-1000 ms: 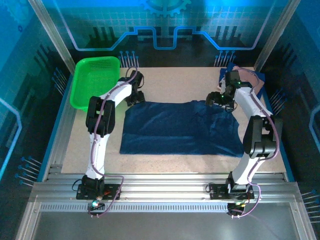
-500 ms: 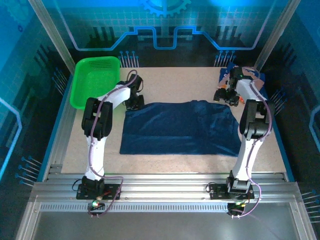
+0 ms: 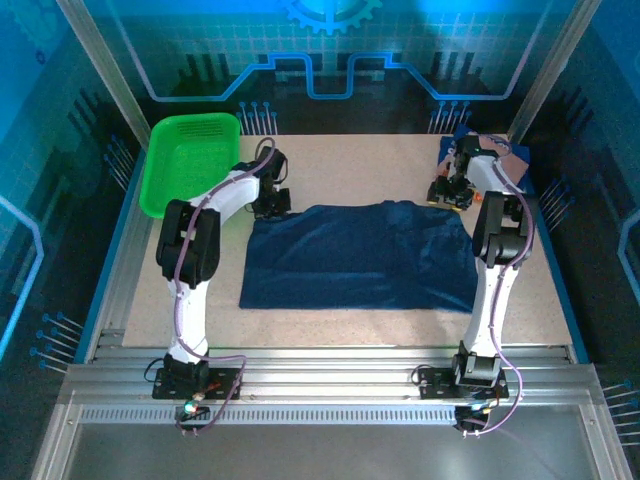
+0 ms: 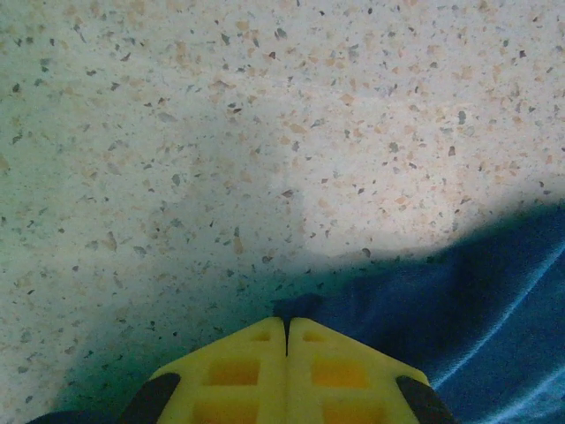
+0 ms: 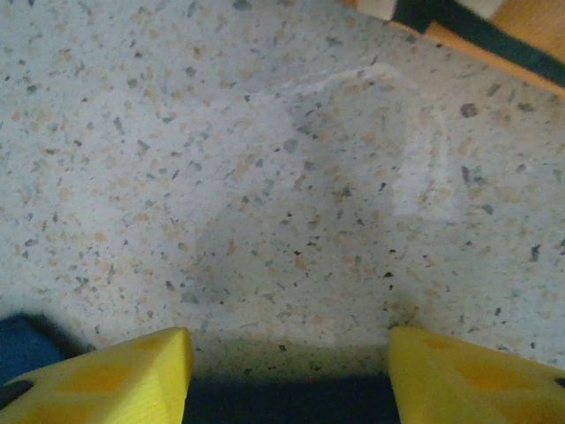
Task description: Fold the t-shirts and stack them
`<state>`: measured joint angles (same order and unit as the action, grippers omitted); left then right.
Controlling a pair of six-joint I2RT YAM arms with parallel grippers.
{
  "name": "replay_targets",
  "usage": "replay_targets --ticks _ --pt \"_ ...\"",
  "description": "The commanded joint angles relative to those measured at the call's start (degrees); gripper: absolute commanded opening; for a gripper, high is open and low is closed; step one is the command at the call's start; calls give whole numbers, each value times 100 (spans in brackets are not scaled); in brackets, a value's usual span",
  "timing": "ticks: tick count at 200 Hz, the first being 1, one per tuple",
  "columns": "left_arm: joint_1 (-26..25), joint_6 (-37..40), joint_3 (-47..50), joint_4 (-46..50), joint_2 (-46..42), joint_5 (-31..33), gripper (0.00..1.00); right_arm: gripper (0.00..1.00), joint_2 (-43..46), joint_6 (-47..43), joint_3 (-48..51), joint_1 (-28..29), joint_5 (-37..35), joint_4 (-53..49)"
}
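A dark navy t-shirt (image 3: 360, 255) lies spread flat in the middle of the table. My left gripper (image 3: 272, 203) sits at its far left corner. In the left wrist view the yellow fingers (image 4: 229, 375) are pressed together, with a small tip of navy cloth (image 4: 300, 307) pinched between them. My right gripper (image 3: 450, 195) is down at the shirt's far right corner. Its yellow fingers (image 5: 106, 380) stand apart, with the cloth edge (image 5: 282, 405) lying low between them. A second t-shirt (image 3: 497, 152) with a pinkish-tan panel lies bunched at the far right.
A bright green mesh basket (image 3: 190, 160) stands at the far left corner, close behind the left arm. The speckled tabletop (image 3: 350, 165) shows bare behind the spread shirt. The second shirt's tan print (image 5: 521, 26) lies just beyond the right gripper.
The left gripper has shut on the shirt's far left corner. The right gripper has moved right and back to the far right corner, and its jaws have narrowed.
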<state>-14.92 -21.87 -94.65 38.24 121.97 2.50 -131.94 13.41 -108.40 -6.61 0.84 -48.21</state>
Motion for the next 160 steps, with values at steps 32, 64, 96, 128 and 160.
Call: replay_targets --ticks 32,64,96,128,160 --pt "-92 48 341 -150 -411 -230 0 25 122 -116 452 -90 537 -20" --pt "-107 7 445 -207 -474 -240 0 4 494 -7 740 -147 809 306" --pt "-108 -20 589 -272 -637 -241 0 0 1108 -39 1271 -147 1025 732" --pt "-108 -24 768 -317 -778 -217 0 0 1613 -118 1845 -147 1112 1017" --pt "-108 14 934 -350 -957 -151 0 0 1948 -240 2256 -152 890 1144"
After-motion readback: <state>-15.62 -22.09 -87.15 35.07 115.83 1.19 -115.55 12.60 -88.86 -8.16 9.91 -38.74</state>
